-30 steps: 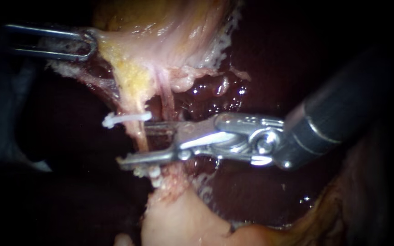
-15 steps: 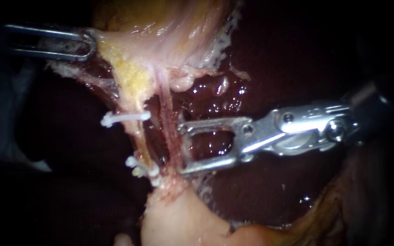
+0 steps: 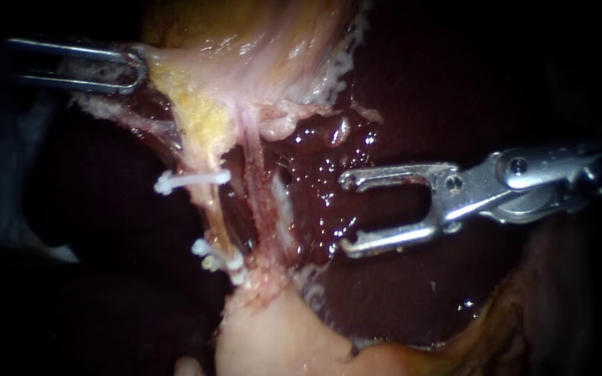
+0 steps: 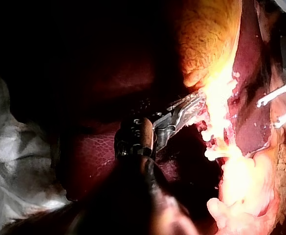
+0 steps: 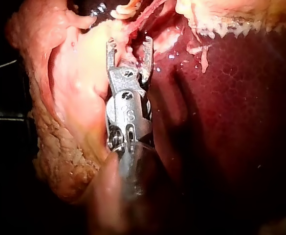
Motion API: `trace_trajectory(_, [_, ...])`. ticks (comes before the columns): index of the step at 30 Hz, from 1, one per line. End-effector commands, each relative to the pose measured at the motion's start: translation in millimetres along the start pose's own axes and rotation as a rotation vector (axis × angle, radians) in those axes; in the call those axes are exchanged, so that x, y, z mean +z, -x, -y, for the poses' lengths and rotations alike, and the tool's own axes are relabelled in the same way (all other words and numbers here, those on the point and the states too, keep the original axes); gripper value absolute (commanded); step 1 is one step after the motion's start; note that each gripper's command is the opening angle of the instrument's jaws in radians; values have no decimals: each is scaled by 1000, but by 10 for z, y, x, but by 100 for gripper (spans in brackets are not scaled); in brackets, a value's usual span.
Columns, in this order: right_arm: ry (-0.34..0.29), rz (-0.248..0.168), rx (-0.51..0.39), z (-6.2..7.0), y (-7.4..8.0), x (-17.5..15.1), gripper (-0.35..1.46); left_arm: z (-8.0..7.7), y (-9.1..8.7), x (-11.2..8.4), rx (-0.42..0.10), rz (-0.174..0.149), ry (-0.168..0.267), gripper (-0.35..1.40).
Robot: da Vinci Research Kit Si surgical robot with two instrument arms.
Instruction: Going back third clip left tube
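There are two instruments, two tubes and three clips. The left instrument [image 3: 132, 67], a thin steel shaft with looped jaws, has its jaws closed on the edge of the yellow-pink tissue [image 3: 245, 49] and holds it taut. The right instrument [image 3: 344, 214], a shiny steel one with slotted jaws, has its jaws spread wide and empty. It lies over the wet, dark red liver [image 3: 398, 306], apart from both tubes.

The slender yellow-tan left tube [image 3: 207, 202] runs down beside the pinker right tube [image 3: 256, 174]. All three small white plastic clips sit on the left tube. The upper clip [image 3: 193, 179] crosses it about halfway along. The lower pair of clips [image 3: 210, 262] sits close together just above the pale pink lump of tissue [image 3: 273, 341].

In the right wrist view the right instrument [image 5: 129, 44] shows the same open gap, with tissue ahead of its jaws. In the left wrist view the left instrument [image 4: 189, 105] reaches into brightly lit tissue, and the right instrument [image 4: 279, 108] shows open beyond it.

A second ago the right jaws lay across the lower left tube. Half a second ago they stood open just beside the right tube. Now they are farther out over the liver. Both clips of the lower pair were already there a second ago. The upper clip and the left instrument are unchanged.
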Motion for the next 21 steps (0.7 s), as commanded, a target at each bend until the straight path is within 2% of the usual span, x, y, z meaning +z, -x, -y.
trace_trajectory(1, [-1,0,0,0,0,-1,50,0,0,0,0,0,0,-35])
trace_trajectory(6, [-3,0,-1,1,3,-7,50,0,-1,4,0,-1,-2,-35])
trace_trajectory(10, [-3,0,-1,1,5,-9,50,1,1,15,1,-6,-7,-35])
trace_trajectory(21, [-4,0,-2,0,7,-14,50,7,12,76,10,0,11,-35])
